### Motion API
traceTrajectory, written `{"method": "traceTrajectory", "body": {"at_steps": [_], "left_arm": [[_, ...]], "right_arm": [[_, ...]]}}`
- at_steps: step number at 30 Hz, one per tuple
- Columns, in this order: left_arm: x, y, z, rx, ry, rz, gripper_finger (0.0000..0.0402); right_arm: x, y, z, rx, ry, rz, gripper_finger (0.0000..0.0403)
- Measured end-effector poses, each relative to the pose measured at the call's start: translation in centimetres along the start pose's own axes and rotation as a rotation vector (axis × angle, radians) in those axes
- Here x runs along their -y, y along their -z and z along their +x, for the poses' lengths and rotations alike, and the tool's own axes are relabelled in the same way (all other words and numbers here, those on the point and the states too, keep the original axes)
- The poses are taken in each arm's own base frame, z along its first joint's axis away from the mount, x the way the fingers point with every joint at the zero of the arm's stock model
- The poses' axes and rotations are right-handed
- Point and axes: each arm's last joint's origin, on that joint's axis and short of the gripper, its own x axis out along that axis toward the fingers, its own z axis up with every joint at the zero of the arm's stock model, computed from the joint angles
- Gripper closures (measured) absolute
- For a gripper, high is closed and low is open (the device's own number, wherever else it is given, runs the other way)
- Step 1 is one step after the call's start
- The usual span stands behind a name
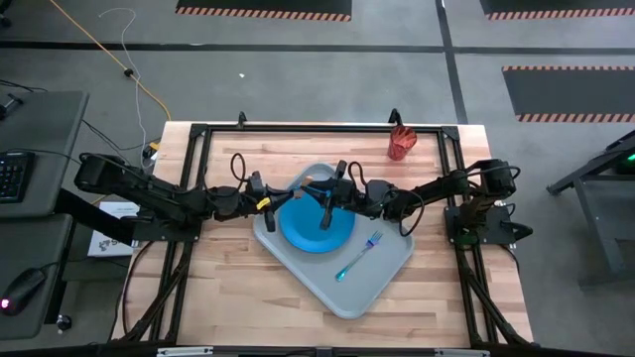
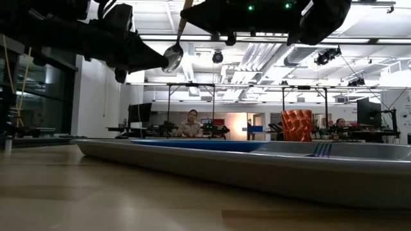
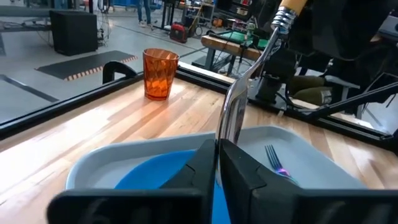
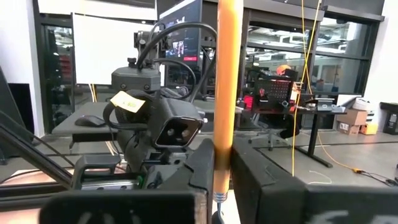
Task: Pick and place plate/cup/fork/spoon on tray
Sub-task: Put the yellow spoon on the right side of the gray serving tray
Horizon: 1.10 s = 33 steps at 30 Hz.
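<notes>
Pale grey tray point(image 1: 382, 273) from above, glossy blue plate point(image 1: 316, 226) and fork point(image 1: 359, 254) inside, ribbed cup point(image 1: 400, 144) apart. Low: steel spoon point(image 2: 173, 54) bowl aloft. Left gripper point(image 3: 218, 155) pinching bowl. Right gripper point(image 4: 222, 167) clamping orange handle.

Low view: the flat bright blue plate point(image 2: 192, 145) appears only as a thin strip behind the pale grey tray's raised rim point(image 2: 257, 168). Right wrist view: the orange spoon handle point(image 4: 225, 93) is cut off at the top edge, its metal bowl unseen. Seated background figures are too small to describe.
</notes>
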Motion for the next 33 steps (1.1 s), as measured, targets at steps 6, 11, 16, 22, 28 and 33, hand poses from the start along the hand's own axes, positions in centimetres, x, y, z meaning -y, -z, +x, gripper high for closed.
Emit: {"method": "traceTrajectory", "body": {"at_steps": [6, 11, 16, 22, 28, 33], "left_arm": [[-0.2, 0.0, -0.2, -0.021, -0.037, 0.08, 0.0335], [-0.7, -0.8, -1.3, -0.025, -0.104, 0.124, 0.0279], [-1.1, -1.9, -2.7, -0.026, -0.125, 0.137, 0.0226], [-1.7, -2.6, -4.5, 0.045, -0.098, 0.097, 0.0182], [-3.6, -0.3, -6.8, 0.325, -0.019, -0.035, 0.017], [-3.6, -0.5, -6.7, 0.38, 0.038, -0.113, 0.0172]], "right_arm": [[0.1, -0.1, -0.1, -0.014, 0.012, -0.012, 0.0393], [0.3, -0.4, -0.3, -0.067, 0.047, -0.046, 0.0397], [0.3, -0.5, -0.3, -0.078, 0.046, -0.056, 0.0397], [0.3, -0.5, -0.5, -0.063, 0.026, -0.048, 0.0397], [0.6, -1.9, -1.3, 0.164, -0.005, -0.009, 0.0397], [1.6, -2.8, -1.6, 0.434, -0.047, 0.039, 0.0397]]}}
